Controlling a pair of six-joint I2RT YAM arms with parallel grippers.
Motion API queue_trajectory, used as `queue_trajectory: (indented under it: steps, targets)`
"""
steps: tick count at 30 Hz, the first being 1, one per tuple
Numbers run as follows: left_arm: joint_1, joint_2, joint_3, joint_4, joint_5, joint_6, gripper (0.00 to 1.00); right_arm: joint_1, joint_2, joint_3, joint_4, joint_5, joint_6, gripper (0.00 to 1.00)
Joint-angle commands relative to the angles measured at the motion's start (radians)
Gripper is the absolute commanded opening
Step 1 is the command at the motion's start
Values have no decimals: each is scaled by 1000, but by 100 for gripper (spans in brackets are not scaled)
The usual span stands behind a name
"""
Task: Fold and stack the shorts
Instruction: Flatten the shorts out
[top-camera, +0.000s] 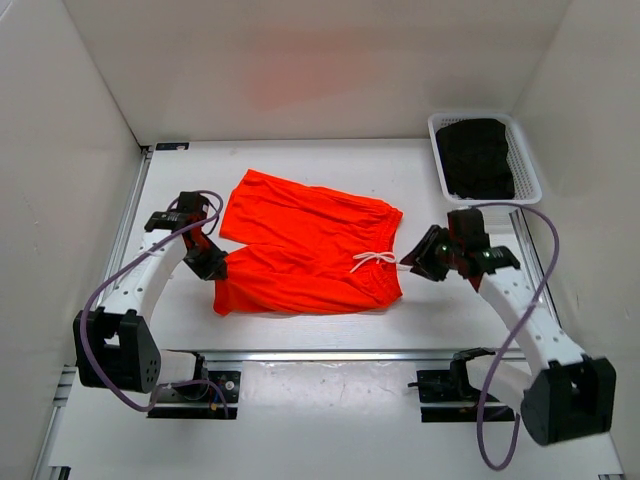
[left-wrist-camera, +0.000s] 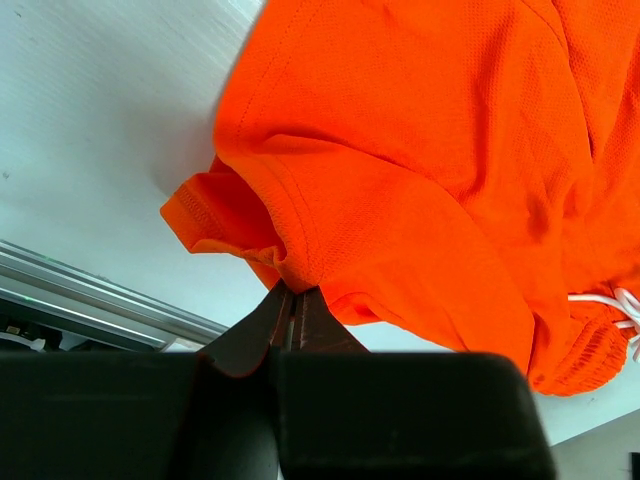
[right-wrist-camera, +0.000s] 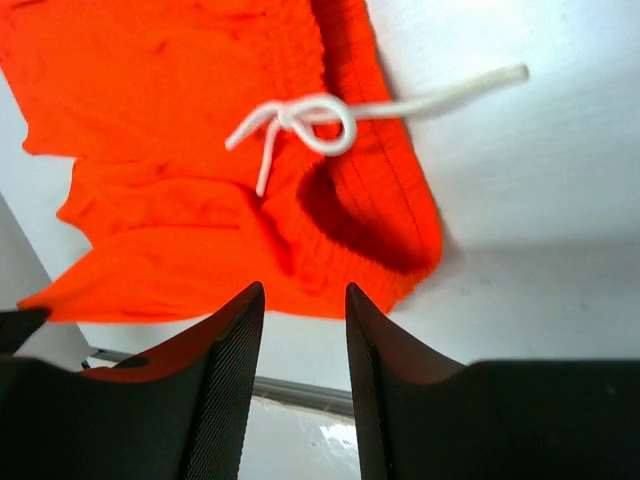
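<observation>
We see a pair of bright neon-orange shorts (top-camera: 305, 245) of thin fabric lying on the white bench (top-camera: 300, 160), between the two arms. Their elastic waistband is turned toward the right arm and the two legs toward the left arm. The far leg lies flat, while the near leg is rumpled along its hem.

The left tool (left-wrist-camera: 293, 300) has its fingers pressed together on the hem of that near leg. In the left wrist view we see the orange cloth pinched at the fingertips and lifted a little off the bench there.

The right tool (right-wrist-camera: 305, 300) stands just beside the waistband. Its two black ribbed fingers are parted with a clear gap, and nothing lies between them. Beyond its tips we see the gathered waistband and the white drawstring cord (right-wrist-camera: 310, 115), tied in a loose knot. One end of the cord trails off the cloth onto the bare bench.

At the far right corner of the bench sits a white plastic lattice basket (top-camera: 530, 160) with a folded black garment (top-camera: 478, 158) inside it, well apart from the shorts.
</observation>
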Motion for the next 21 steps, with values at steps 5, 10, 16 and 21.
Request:
queue_trajectory:
  steps: [5,10,16,21]
  targets:
    - [-12,-2,1,14,-19,9,10,-4,-174,-276,-6,-18,-21,51]
    - [-12,-2,1,14,-19,-1,10,6,-139,-354,130,-103,-40,51]
    - [-12,-2,1,14,-28,-10,10,49,-1,-364,248,-106,-40,53]
    - [-12,7,1,14,-28,-10,10,98,100,-364,365,-66,1,53]
